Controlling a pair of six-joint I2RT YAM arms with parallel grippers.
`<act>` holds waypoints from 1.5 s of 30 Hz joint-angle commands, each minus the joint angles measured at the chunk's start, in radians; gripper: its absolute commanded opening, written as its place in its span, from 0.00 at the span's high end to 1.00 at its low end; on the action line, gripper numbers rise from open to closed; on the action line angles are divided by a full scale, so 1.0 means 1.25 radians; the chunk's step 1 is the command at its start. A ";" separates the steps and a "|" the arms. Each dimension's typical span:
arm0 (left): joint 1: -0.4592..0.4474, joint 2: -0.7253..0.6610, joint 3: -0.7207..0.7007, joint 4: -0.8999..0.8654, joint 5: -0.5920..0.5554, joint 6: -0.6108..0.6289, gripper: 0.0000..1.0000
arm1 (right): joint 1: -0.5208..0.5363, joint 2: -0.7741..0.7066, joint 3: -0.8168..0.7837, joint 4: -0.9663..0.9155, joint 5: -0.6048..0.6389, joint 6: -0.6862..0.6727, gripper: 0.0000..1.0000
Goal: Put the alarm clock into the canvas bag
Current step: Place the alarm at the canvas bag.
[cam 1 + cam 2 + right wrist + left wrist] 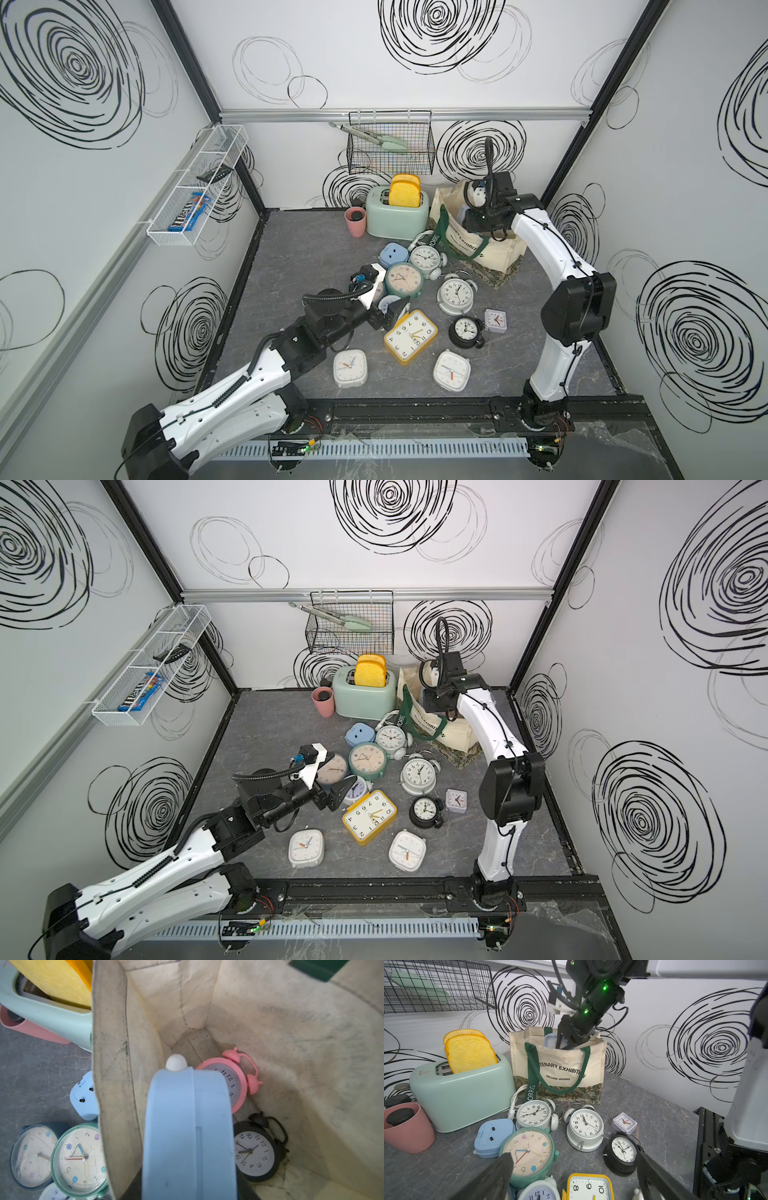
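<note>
Your left gripper hangs wide open and empty over the clock pile mid-table. Right of the pile, the bag stands upright beside the toaster. Your right gripper reaches into its mouth, clamped on a blue clock, above a pink clock and a black clock on the bag's floor.

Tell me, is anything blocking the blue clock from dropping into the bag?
Nothing visible. The blue alarm clock hangs in the canvas bag's open mouth; a pink alarm clock and black alarm clock lie on its bottom.
</note>
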 commanded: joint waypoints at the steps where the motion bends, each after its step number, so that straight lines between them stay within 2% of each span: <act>1: -0.007 -0.016 -0.005 0.043 0.001 -0.003 0.04 | 0.001 0.052 0.063 -0.067 0.060 -0.018 0.98; 5: -0.008 -0.015 -0.005 0.044 -0.002 -0.003 0.04 | 0.005 0.087 0.074 -0.081 0.077 -0.020 0.96; 10: -0.008 -0.010 -0.005 0.043 -0.009 -0.008 0.04 | 0.006 0.117 0.082 -0.093 0.100 -0.015 0.82; 12: -0.009 -0.007 -0.005 0.043 -0.011 -0.008 0.04 | 0.005 0.130 0.112 -0.113 0.089 0.002 0.65; 19: -0.012 -0.001 -0.002 0.030 -0.066 -0.010 0.04 | 0.001 0.117 0.176 -0.135 0.092 0.051 0.38; 26: -0.013 0.016 0.041 -0.038 -0.128 -0.028 0.04 | -0.009 0.067 0.175 -0.118 0.067 0.066 0.31; 30: 0.005 0.018 0.081 -0.163 -0.141 -0.087 0.04 | -0.009 0.015 0.159 -0.093 0.052 0.077 0.28; 34: 0.029 0.024 0.142 -0.386 -0.146 -0.186 0.04 | -0.009 -0.064 0.093 -0.039 0.032 0.083 0.21; 38: 0.029 0.051 0.186 -0.596 -0.146 -0.309 0.04 | -0.004 -0.178 -0.046 0.060 -0.004 0.081 0.15; 42: 0.011 0.058 0.178 -0.732 -0.132 -0.450 0.04 | 0.008 -0.327 -0.222 0.204 0.006 0.090 0.06; 45: -0.014 0.069 0.170 -0.816 -0.155 -0.532 0.04 | 0.016 -0.394 -0.274 0.223 0.008 0.099 0.01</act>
